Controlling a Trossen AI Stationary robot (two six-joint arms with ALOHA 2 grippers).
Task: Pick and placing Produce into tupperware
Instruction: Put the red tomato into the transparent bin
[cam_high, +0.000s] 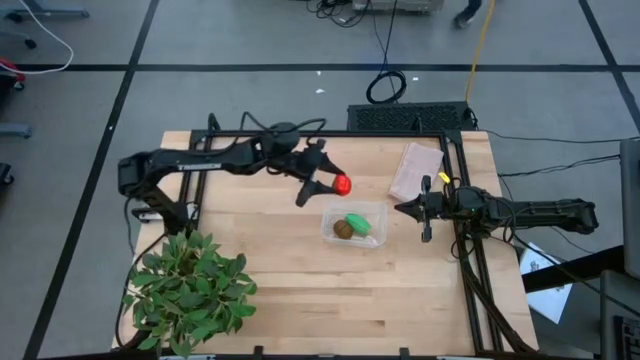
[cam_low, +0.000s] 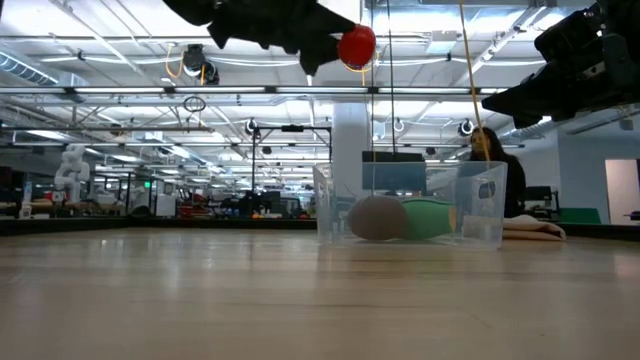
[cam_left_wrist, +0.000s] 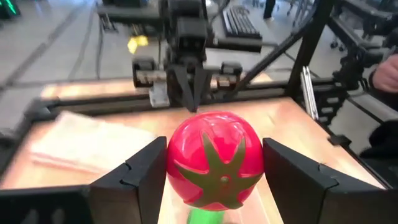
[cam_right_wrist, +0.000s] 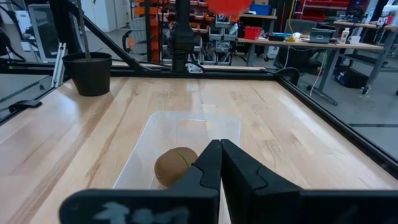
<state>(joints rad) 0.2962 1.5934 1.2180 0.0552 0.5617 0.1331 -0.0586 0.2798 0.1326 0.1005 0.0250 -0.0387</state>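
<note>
Left tool (cam_high: 333, 187) grips tomato (cam_high: 343, 185) | above tupperware (cam_high: 371, 238) rim; right tool (cam_high: 408, 209) closed

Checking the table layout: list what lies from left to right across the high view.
Plant → left gripper holding tomato → container holding kiwi → folded cloth → right gripper.

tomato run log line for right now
left tool: holds tomato above table | tupperware: kiwi, green piece | right tool: shut, empty
</note>
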